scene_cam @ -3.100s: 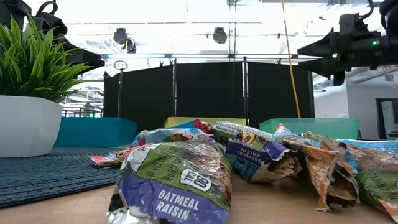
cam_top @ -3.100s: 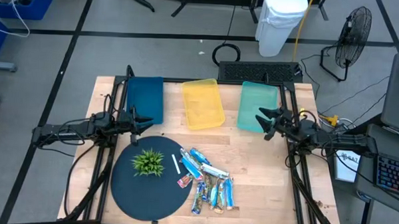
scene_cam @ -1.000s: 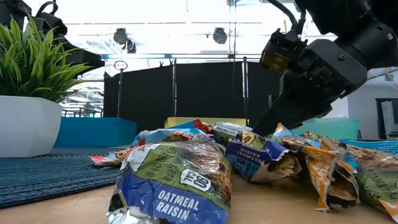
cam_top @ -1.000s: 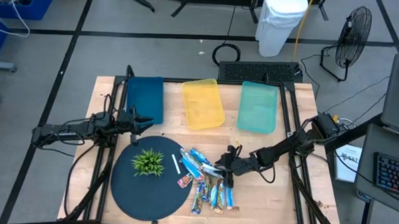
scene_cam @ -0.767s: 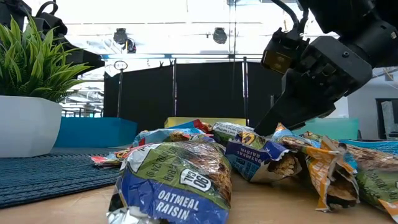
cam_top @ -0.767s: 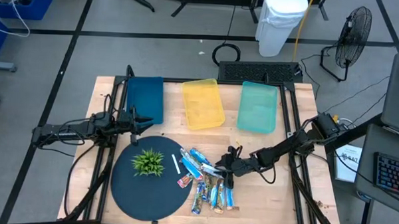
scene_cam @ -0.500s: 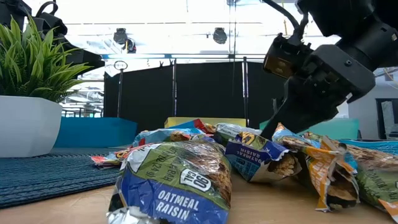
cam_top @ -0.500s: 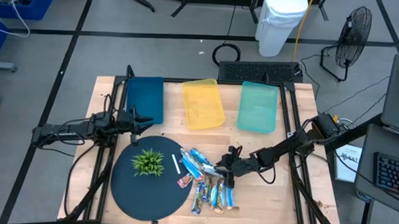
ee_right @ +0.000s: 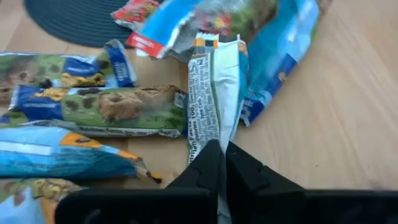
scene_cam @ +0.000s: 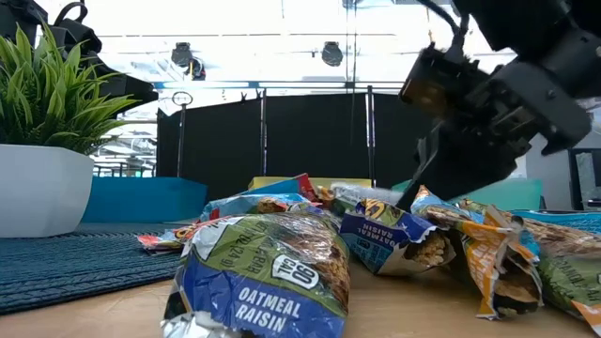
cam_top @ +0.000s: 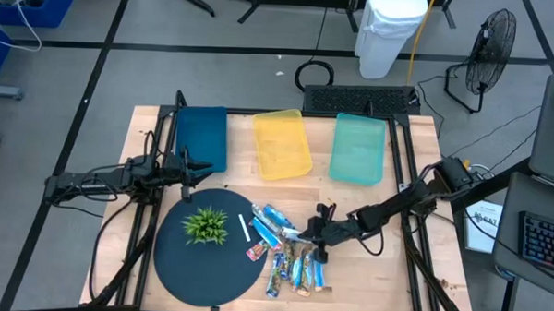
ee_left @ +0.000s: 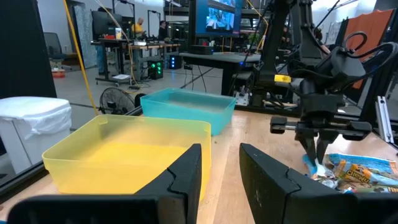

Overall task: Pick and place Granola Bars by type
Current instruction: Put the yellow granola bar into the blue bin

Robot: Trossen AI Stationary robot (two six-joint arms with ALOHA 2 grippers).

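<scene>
Several granola bars (cam_top: 287,253) lie in a heap on the wood table, beside a dark round mat (cam_top: 185,268). Most wrappers are blue and white, some greenish. My right gripper (cam_top: 311,236) has come down at the heap's far right side. It is shut on a white and blue bar (ee_right: 214,81), which also shows in the low view (scene_cam: 362,194). My left gripper (ee_left: 221,171) hovers open and empty near the dark blue tray (cam_top: 202,137). My right gripper pinches the white and blue bar between its two fingers by the wrapper's crimped end (ee_right: 210,134), the end toward the table's right. The fingers slant down from the right and lie along the bar. The bar's other end rests on the heap's other bars.
Three trays stand along the far edge: dark blue, yellow (cam_top: 281,145) and teal (cam_top: 358,149). A small green plant (cam_top: 206,225) stands on the mat, and a thin white stick (cam_top: 243,228) lies beside it. Bare wood lies between the heap and the trays.
My right gripper has shut its fingers on the end of the white and blue bar at the heap's far right side. My left arm has kept still.
</scene>
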